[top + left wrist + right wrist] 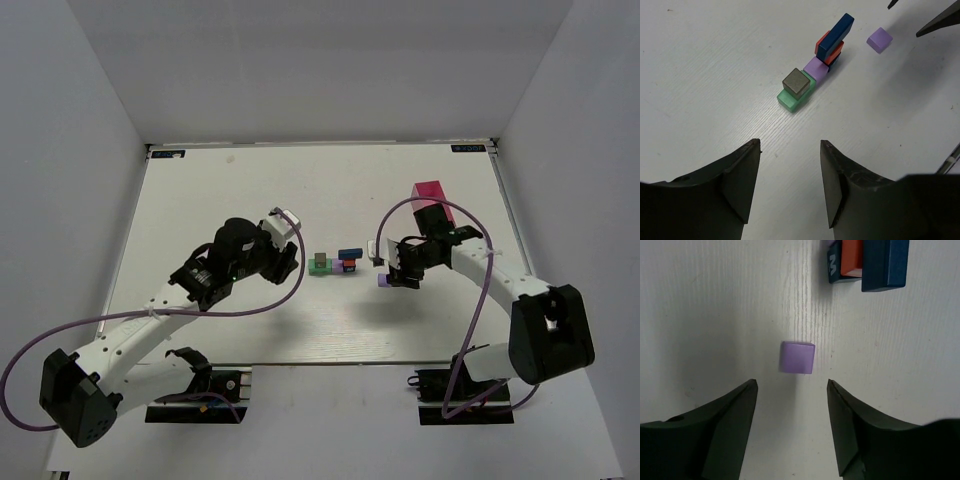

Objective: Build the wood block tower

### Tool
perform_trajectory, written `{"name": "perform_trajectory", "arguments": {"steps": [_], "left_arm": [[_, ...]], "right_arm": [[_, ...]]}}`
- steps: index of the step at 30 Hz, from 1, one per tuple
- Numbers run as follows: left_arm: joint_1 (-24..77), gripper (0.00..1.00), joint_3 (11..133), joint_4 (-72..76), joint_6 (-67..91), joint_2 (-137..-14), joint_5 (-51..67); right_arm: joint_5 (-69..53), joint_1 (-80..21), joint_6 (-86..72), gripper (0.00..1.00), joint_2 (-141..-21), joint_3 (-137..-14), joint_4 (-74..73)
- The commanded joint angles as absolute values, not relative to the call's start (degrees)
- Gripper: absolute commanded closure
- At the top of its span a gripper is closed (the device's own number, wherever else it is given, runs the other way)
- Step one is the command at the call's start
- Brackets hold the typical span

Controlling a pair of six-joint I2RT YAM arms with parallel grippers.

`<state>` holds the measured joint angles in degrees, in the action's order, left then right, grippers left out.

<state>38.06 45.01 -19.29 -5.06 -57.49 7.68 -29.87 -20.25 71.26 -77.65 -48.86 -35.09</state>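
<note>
both wide, empty: right hand [792, 387] aimed at loose purple block [797, 357], likely pickup; left hand [790, 145] facing wood block tower [816, 65].

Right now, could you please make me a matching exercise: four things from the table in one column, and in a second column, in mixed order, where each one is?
Things
1. small brown wooden cube
2. long dark blue wooden block
3. loose purple wooden cube
4. magenta rectangular box

Places
A. touches the red-orange block
B. lies alone, just ahead of the open right claw
C. farther back than the right claw, apart from the blocks
D. on top of the green block

Pairs: 1-D, 2-A, 3-B, 4-C
</note>
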Motion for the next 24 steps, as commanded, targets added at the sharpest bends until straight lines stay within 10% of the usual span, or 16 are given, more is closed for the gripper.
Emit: {"name": "perform_trajectory", "arguments": {"steps": [1,11,19,21,24], "left_arm": [[37.9,0.38,47.2,-19.9,-4.7,-57.2,7.2],[37.9,0.38,47.2,-19.3,-4.7,-55.6,9.0],[42.4,0.45,59.0,-16.2,-7.0,-72.9,25.0],[45.7,0.45,62.6,-16.7,-7.6,-77.8,25.0],[50.9,0.42,68.4,-18.2,-9.5,-85.5,24.1]], "right_arm": [[-31.6,-20.0,75.3,0.35,-80.4,-49.4,-31.6],[-28.4,-20.2,67.8,0.33,-84.3,-51.1,-26.8],[-17.3,-16.6,28.6,0.37,-74.5,-60.5,-25.4],[-16.7,-15.0,24.6,0.48,-73.3,-61.3,-25.8],[-14.6,-12.3,17.5,0.94,-71.2,-62.9,-26.7]]}}
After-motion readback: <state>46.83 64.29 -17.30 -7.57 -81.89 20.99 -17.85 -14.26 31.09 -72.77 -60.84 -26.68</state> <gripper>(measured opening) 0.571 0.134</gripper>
